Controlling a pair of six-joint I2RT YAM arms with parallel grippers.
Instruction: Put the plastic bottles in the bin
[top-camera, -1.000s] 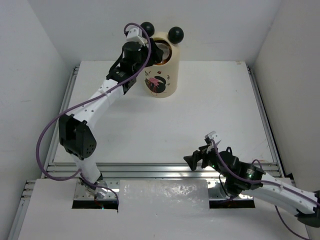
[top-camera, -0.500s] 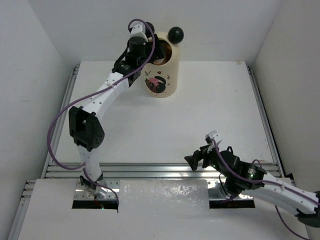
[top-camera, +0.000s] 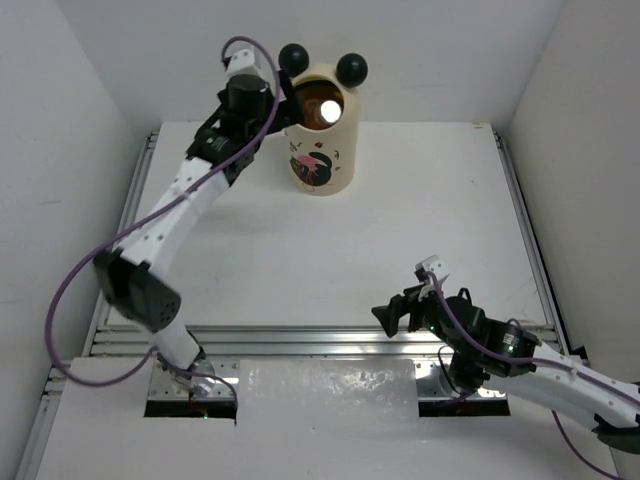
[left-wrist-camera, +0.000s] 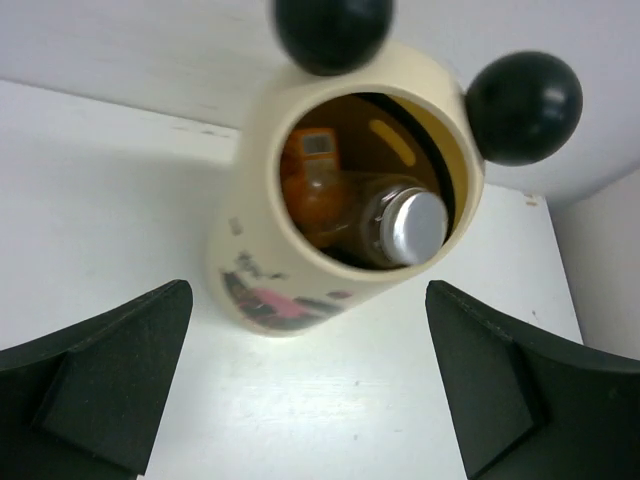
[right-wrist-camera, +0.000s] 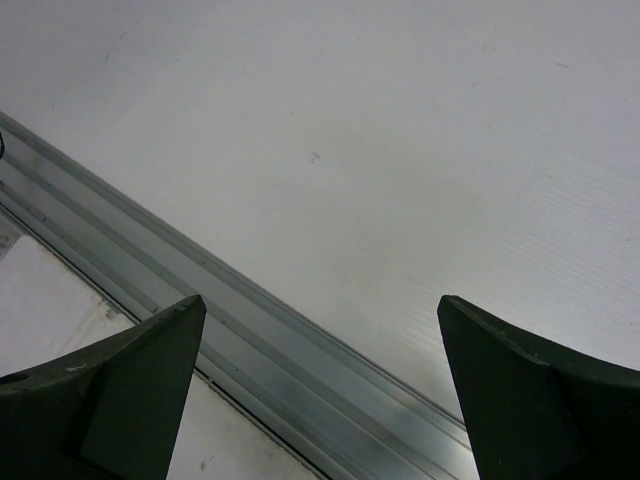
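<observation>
Left gripper (left-wrist-camera: 308, 300) hangs open and empty, its jaws spread wide, just short of the bin (left-wrist-camera: 245, 240) on its left side. Half a second ago it sat over the rim and covered the mouth; now it has pulled back and the opening shows. Inside lean an orange bottle (left-wrist-camera: 312, 185) and a clear bottle with a silvery cap (left-wrist-camera: 415, 225), cap upward; whatever lies beneath them is hidden. That reads as a drop just made. The top view shows no bottle left on the table (top-camera: 420, 220), so the task looks finished or very nearly so.

Right gripper (right-wrist-camera: 320, 300) is open and empty too, near the table's front rail, well apart from the bin.

The orange bottle's label is too blurred to read. The bin's pink-and-black print (left-wrist-camera: 270, 300) shows no legible words.
</observation>
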